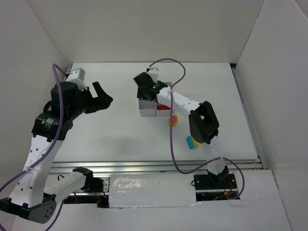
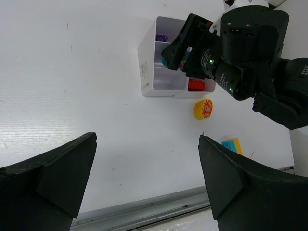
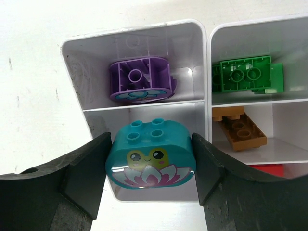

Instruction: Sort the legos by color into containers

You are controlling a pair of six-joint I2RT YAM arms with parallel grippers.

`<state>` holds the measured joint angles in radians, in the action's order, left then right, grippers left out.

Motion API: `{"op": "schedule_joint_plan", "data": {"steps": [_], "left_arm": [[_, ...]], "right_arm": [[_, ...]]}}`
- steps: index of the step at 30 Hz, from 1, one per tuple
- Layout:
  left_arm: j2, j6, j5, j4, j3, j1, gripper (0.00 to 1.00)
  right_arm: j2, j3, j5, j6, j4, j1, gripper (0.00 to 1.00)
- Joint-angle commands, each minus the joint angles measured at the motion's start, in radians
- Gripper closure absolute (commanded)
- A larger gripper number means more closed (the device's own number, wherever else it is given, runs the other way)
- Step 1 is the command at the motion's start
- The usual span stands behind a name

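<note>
My right gripper is shut on a teal brick printed with a frog and a lotus. It holds the brick over the middle left compartment of the white containers block. A purple brick lies in the far left compartment, a green one in the far right, an orange-brown one in the middle right and a red one in the near right. My left gripper is open and empty, high above the table left of the containers.
A round yellow-orange brick lies on the table just right of the containers. A blue and yellow brick lies nearer the right arm's base. A metal rail runs along the near table edge. White walls enclose the table.
</note>
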<state>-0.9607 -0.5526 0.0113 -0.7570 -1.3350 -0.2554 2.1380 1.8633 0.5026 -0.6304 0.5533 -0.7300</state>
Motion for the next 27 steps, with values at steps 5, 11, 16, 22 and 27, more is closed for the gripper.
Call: {"op": "schedule_joint_plan", "data": {"steps": [5,11,16,22,27], "left_arm": [[0.0,0.013,0.003,0.031,-0.02,-0.005,0.01],[0.005,0.011,0.012,0.038,-0.01,-0.005,0.0],[0.008,0.011,0.019,0.044,-0.006,-0.005,0.01],[0.013,0.01,0.033,0.054,0.003,-0.005,0.0],[0.013,0.011,0.042,0.058,0.005,-0.005,0.0]], "right_arm": [[-0.038,-0.021,-0.012,0.003,-0.044,-0.009,0.36],[-0.033,-0.006,-0.024,0.011,-0.023,-0.011,0.32],[-0.066,-0.036,-0.021,0.014,-0.043,-0.012,0.26],[-0.085,-0.046,-0.022,0.024,-0.047,-0.016,0.24],[-0.108,-0.053,-0.024,0.026,-0.053,-0.02,0.22]]}}
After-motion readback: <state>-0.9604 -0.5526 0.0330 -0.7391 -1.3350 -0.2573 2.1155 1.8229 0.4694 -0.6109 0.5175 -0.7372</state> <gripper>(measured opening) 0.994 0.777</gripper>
